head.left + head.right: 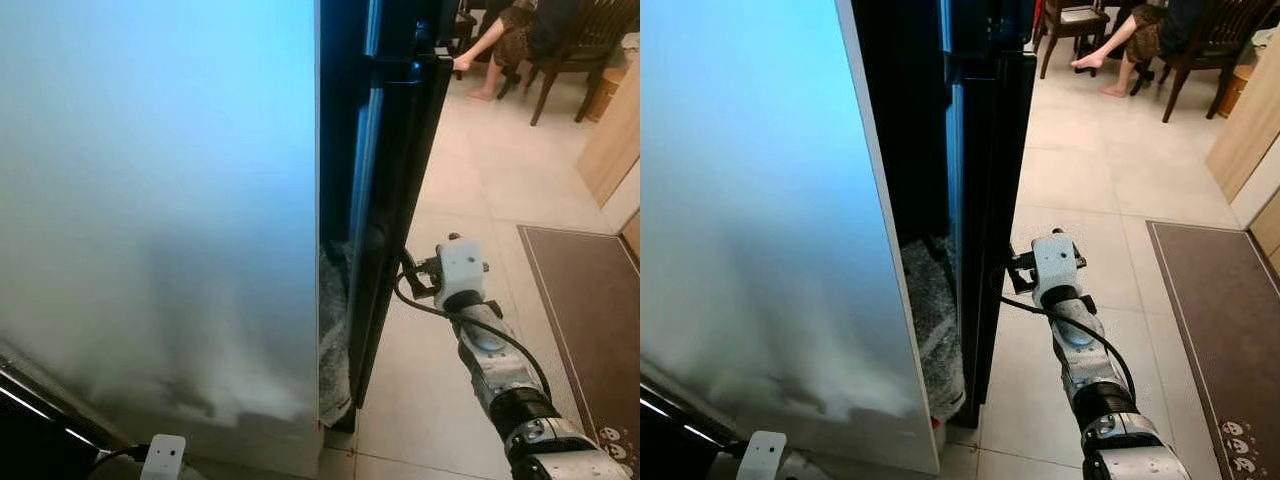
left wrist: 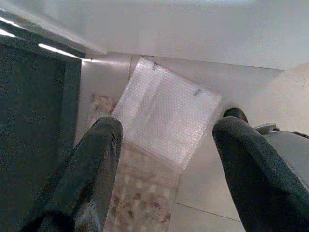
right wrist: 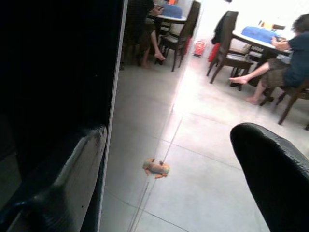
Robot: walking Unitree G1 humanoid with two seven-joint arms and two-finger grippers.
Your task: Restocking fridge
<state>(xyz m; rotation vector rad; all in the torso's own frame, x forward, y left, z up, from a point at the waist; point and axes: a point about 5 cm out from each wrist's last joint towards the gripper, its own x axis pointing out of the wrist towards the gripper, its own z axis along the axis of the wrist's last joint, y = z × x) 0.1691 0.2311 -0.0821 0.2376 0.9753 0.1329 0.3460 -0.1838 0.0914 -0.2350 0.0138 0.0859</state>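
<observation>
A tall fridge stands close before me, with a pale frosted door [image 1: 160, 200] on the left and a glossy black door [image 1: 385, 190] ajar beside it. Bubble wrap [image 1: 932, 320] fills the low gap between them. My right gripper [image 1: 1018, 268] is at the black door's outer edge, about knee height. In the right wrist view it is open [image 3: 169, 188], one finger [image 3: 72, 164] against the dark door and the other [image 3: 275, 179] out over the floor. My left gripper [image 2: 164, 174] hangs low and open over a bubble-wrap sheet [image 2: 166, 116] on the floor.
A tiled floor [image 1: 470, 190] stretches to the right. A brown rug [image 1: 590, 300] lies at the right, beside a wooden cabinet [image 1: 615, 130]. A person [image 1: 1160, 30] sits on a dark chair at the far end. A small brownish object [image 3: 155, 167] lies on the tiles.
</observation>
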